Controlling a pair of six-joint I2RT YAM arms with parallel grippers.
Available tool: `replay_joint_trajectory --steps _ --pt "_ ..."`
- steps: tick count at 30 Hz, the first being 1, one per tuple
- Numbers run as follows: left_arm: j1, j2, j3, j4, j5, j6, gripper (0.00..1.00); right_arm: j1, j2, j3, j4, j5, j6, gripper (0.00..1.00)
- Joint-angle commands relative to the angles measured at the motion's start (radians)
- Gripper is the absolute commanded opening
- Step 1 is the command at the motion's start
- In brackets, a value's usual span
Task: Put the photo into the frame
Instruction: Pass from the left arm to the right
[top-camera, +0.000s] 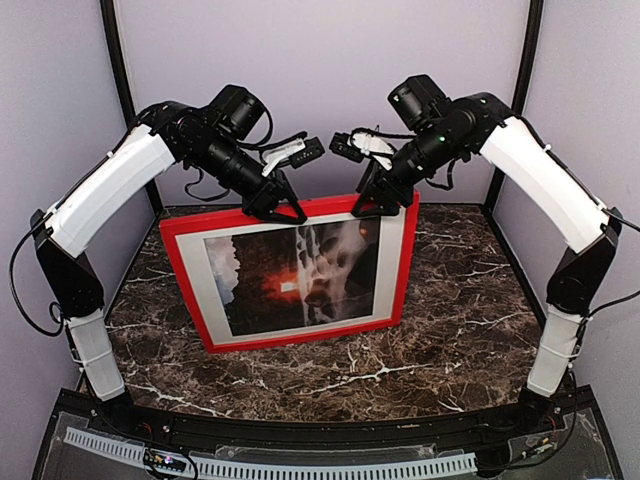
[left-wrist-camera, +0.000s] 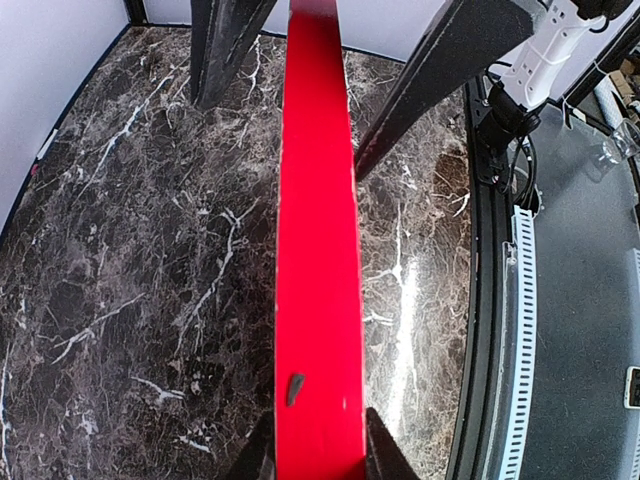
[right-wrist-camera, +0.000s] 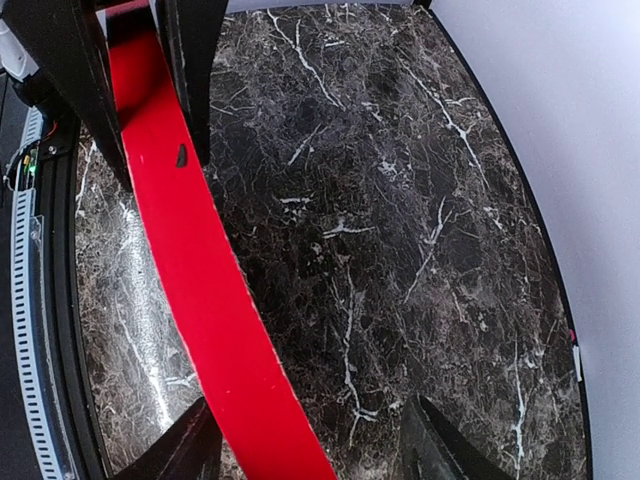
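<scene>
Photo (top-camera: 300, 275) sits bordered by a white mat (top-camera: 390, 270) inside the frame (top-camera: 300, 336), which stands tilted back on its lower rail on the marble table (top-camera: 450, 330). Your left gripper (top-camera: 285, 208) is clamped on the red top rail around its middle. Your right gripper (top-camera: 375, 205) straddles the same rail nearer the right corner, jaws apart, one touching the red edge and the other clear of it.

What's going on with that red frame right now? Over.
Left gripper shut on frame top rail, frame standing on edge. Right gripper open, straddling same rail. Photo showing inside. Nothing in the way.
</scene>
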Motion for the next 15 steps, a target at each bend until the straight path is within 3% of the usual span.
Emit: replay_joint_trajectory --steps 1,10,15 --pt "0.006 -0.029 0.044 0.060 0.069 0.014 0.03 0.010 0.012 0.019 -0.011 -0.008 -0.006 0.57" --pt "0.006 -0.038 0.037 0.075 0.025 0.008 0.14 0.010 0.005 -0.002 -0.014 -0.026 -0.008 0.32" --pt "0.006 -0.068 0.004 0.114 -0.059 -0.010 0.37 0.009 -0.020 -0.034 0.006 -0.032 0.000 0.14"
